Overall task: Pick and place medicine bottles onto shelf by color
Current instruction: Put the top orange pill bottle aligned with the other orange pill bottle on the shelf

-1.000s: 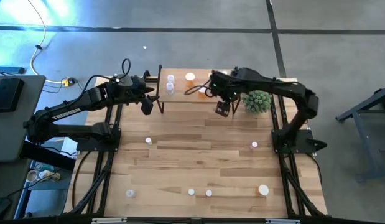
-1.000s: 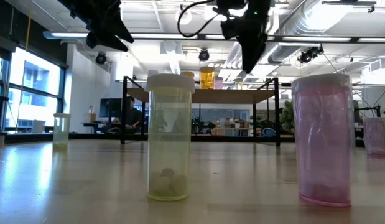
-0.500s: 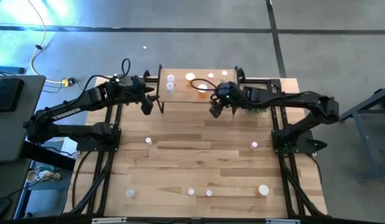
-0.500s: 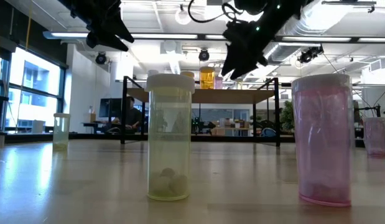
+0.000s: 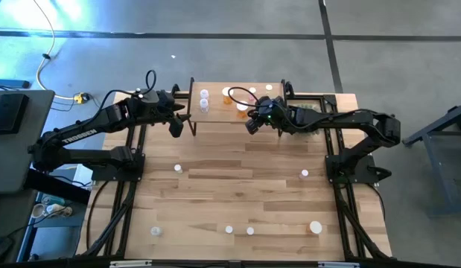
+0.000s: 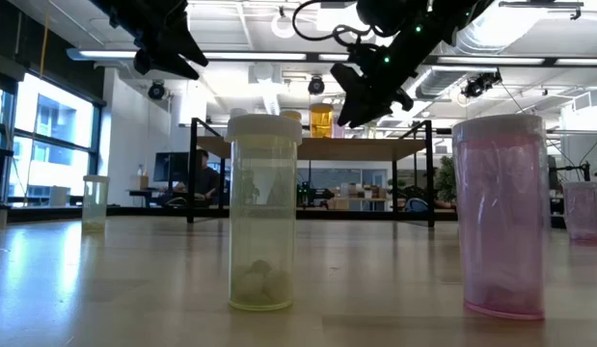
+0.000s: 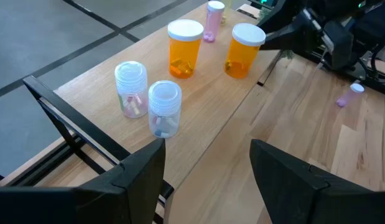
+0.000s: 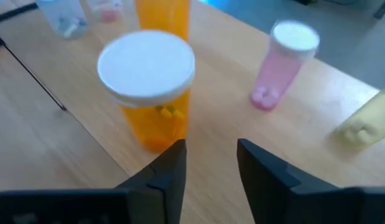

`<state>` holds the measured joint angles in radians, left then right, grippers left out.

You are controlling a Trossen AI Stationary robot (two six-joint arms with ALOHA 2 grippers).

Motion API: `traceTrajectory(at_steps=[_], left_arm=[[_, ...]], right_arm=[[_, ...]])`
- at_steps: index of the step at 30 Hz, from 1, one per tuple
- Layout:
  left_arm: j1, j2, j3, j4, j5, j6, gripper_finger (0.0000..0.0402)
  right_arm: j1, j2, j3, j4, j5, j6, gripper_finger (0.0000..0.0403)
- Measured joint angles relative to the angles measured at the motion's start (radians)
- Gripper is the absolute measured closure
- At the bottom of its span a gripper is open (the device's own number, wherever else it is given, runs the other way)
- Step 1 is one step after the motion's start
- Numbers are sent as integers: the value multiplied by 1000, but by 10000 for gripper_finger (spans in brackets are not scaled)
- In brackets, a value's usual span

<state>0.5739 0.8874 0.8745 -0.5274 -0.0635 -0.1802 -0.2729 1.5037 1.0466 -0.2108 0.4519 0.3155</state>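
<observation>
right wrist view puts an orange bottle (image 8: 148, 93) upright on the shelf (image 8: 217, 143), just ahead of your right pincer (image 8: 209, 163), whose fingers stand apart with nothing between them. treat these bottles as light, rigid plastic, smooth and easy to topple; take them around the body under the white cap. your left pincer (image 7: 208, 165) waits wide and empty near the clear bottles (image 7: 147, 107); more bottles sit on the worktop (image 5: 237, 186).
</observation>
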Motion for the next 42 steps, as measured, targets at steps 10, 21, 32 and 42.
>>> traceTrajectory(at_steps=[10, 21, 32, 42], left_arm=[[0, 0, 0, 0, 0, 0, 177], [0, 0, 0, 0, 0, 0, 177], [0, 0, 0, 0, 0, 0, 177], [0, 0, 0, 0, 1, 0, 177]], right_arm=[[-11, 64, 0, 79, 1, 43, 312], [-37, 68, 0, 141, -42, 43, 333], [-37, 82, 2, 184, -67, 57, 362], [-37, 155, 2, 272, -96, 88, 369]])
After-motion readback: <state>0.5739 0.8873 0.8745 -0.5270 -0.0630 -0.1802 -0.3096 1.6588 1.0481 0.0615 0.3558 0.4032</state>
